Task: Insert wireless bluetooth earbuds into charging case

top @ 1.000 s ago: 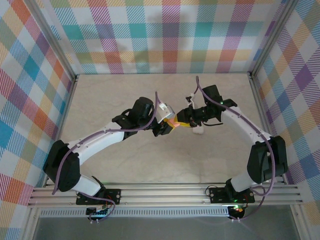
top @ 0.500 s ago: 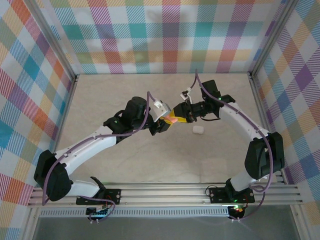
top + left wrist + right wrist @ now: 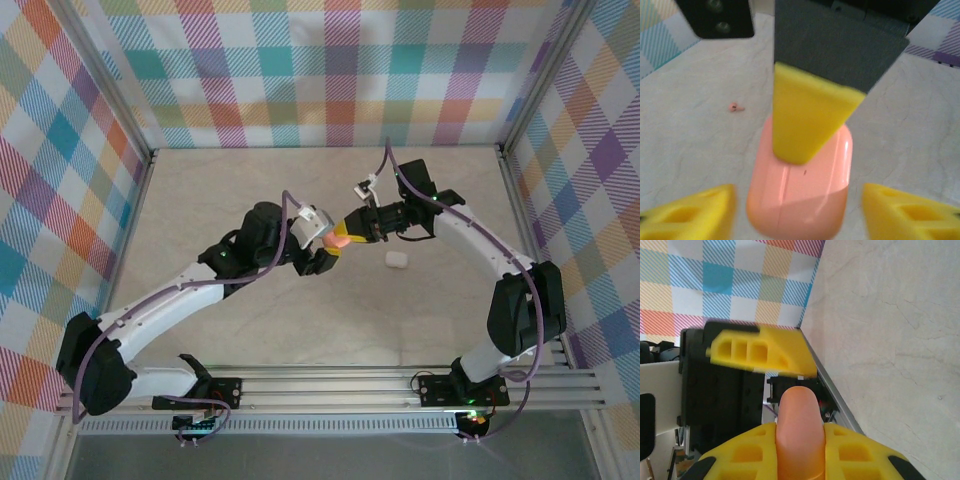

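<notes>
A salmon-pink charging case (image 3: 340, 238) hangs above the middle of the table, and my right gripper (image 3: 352, 231) is shut on it. In the right wrist view the case (image 3: 797, 415) sits pinched between the yellow fingers (image 3: 860, 455). My left gripper (image 3: 326, 250) is open, and in its wrist view the fingertips (image 3: 695, 215) stand apart on either side of the case (image 3: 805, 200) without touching it. One tiny salmon-pink earbud (image 3: 735, 107) lies on the table beyond. The other earbuds are out of view.
A white pebble-like case (image 3: 396, 260) lies on the marble tabletop (image 3: 250, 330) just right of the grippers. Checked walls and metal rails (image 3: 140, 200) enclose the table on three sides. Both arms arch inward and meet at the middle.
My left gripper has opened and let go of the pink case. My right gripper has shut on it. Both grippers shifted slightly left and toward the back.
</notes>
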Robot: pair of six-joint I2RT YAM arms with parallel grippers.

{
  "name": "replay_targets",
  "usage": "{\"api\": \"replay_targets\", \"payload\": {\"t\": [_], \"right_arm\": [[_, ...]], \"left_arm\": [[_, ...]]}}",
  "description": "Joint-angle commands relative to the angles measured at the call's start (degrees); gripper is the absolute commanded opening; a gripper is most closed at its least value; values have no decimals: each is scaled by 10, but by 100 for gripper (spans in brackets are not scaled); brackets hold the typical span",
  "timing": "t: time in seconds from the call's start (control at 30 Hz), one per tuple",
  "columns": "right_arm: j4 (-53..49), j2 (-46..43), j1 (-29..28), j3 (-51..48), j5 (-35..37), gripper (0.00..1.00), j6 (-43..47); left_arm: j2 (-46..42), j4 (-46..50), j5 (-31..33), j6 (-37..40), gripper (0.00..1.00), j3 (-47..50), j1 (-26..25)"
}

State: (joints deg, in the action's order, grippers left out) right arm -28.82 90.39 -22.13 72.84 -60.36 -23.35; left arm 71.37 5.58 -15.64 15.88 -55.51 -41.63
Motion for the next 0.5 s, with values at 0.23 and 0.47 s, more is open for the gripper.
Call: {"api": "replay_targets", "payload": {"t": [0.23, 0.47], "right_arm": [[241, -124, 5, -116, 94, 2, 11], [376, -174, 6, -173, 131, 3, -15]], "left_arm": [[-74, -95, 143, -217, 100, 37, -4], [-50, -95, 103, -362, 100, 23, -4]]}}
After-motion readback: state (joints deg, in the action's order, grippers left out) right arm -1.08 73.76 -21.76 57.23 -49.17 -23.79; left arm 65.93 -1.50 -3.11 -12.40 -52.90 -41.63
